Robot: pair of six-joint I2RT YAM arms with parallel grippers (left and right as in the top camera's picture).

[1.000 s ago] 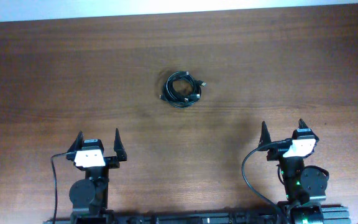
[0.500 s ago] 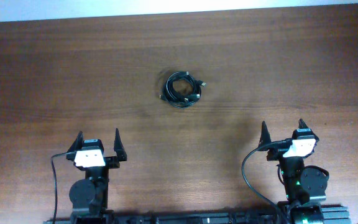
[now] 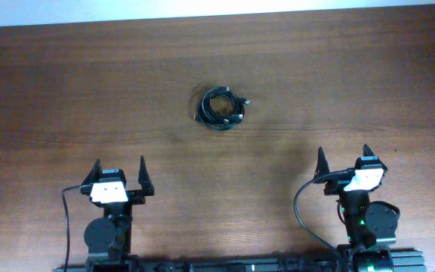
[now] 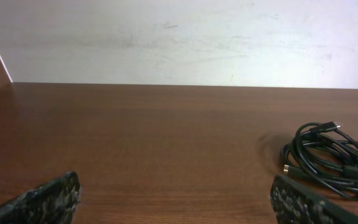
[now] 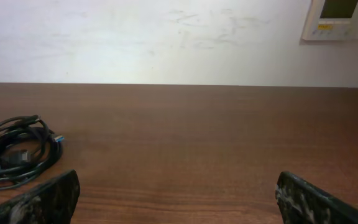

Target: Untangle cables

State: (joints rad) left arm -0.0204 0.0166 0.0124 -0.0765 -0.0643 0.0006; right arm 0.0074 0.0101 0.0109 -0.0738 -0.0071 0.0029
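Cables (image 3: 220, 109) lie in a small, dark, roughly round bunch on the table (image 3: 66, 83), just above the centre of the overhead frame. They are thin, glossy black cords, coiled loop over loop, with small plug ends poking out at the edges; how many cords there are cannot be told. The table is smooth brown wood with a fine horizontal grain and a dull sheen. Behind it in both wrist views stands a scuffed white wall (image 4: 179, 37), with a pale rectangular panel (image 5: 344, 18) at the upper right of the right wrist view.

The left gripper (image 3: 119, 163) sits at the lower left of the overhead frame and the right gripper (image 3: 343, 151) at the lower right, both well apart from the bunch, which lies between them and further up the frame. In the left wrist view the bunch shows at the right edge, above the right-hand finger (image 4: 309, 202); in the right wrist view it shows at the left edge, above the left-hand finger (image 5: 42, 199).

Both grippers have their black, pointed fingers spread wide, with rough, speckled pads. Neither holds anything, and neither touches the cords.
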